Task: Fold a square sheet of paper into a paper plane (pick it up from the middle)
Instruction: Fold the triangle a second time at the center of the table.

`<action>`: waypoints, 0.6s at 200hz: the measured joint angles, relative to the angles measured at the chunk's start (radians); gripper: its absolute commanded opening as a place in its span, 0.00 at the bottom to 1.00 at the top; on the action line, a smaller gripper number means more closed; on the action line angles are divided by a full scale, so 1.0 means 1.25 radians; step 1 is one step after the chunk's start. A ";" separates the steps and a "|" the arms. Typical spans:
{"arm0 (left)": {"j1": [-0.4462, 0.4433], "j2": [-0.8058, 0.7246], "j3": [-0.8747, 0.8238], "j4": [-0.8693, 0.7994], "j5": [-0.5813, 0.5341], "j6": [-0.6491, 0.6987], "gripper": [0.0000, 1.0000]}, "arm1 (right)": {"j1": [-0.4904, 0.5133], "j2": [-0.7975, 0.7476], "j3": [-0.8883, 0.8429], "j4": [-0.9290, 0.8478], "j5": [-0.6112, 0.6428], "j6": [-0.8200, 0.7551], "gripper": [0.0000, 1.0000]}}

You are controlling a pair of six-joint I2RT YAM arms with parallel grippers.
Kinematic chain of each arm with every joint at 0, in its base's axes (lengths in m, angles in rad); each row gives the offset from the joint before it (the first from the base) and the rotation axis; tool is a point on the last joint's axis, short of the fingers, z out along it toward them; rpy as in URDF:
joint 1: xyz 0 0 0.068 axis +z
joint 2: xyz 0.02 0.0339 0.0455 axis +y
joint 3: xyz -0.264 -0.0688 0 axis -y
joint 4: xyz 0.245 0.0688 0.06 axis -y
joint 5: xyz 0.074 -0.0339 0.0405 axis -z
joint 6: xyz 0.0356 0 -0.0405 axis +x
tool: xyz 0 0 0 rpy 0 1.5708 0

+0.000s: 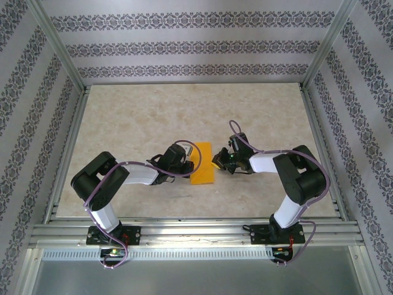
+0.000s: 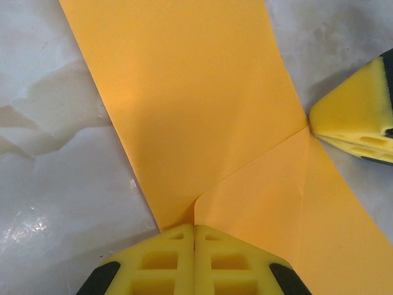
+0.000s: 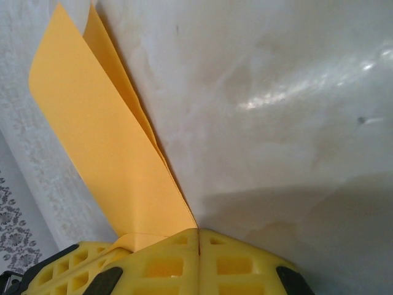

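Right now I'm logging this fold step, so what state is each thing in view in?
square sheet of paper: folded double into a rectangle, with a fold line running between the two grips.
left end effector: shut, pinching one edge of the sheet.
right end effector: shut on the opposite edge, with two layers fanning out from it.
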 measured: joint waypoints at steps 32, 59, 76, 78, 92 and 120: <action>0.000 0.000 0.000 0.000 0.000 0.000 0.01 | -0.009 -0.043 -0.003 -0.030 0.017 -0.008 0.00; 0.000 0.000 0.000 0.000 0.000 0.000 0.01 | 0.004 -0.098 0.001 -0.048 0.017 -0.027 0.00; 0.000 0.000 0.001 0.000 0.000 0.000 0.01 | 0.024 -0.096 0.020 -0.051 -0.002 -0.035 0.00; 0.000 0.000 0.001 0.000 0.000 0.000 0.01 | 0.027 -0.093 0.024 -0.052 -0.005 -0.035 0.00; 0.000 0.000 0.001 0.000 0.000 0.000 0.01 | 0.045 -0.068 0.046 -0.051 -0.025 -0.040 0.00; 0.000 0.000 0.001 0.000 0.001 0.000 0.01 | 0.070 -0.005 0.069 -0.050 -0.046 -0.041 0.00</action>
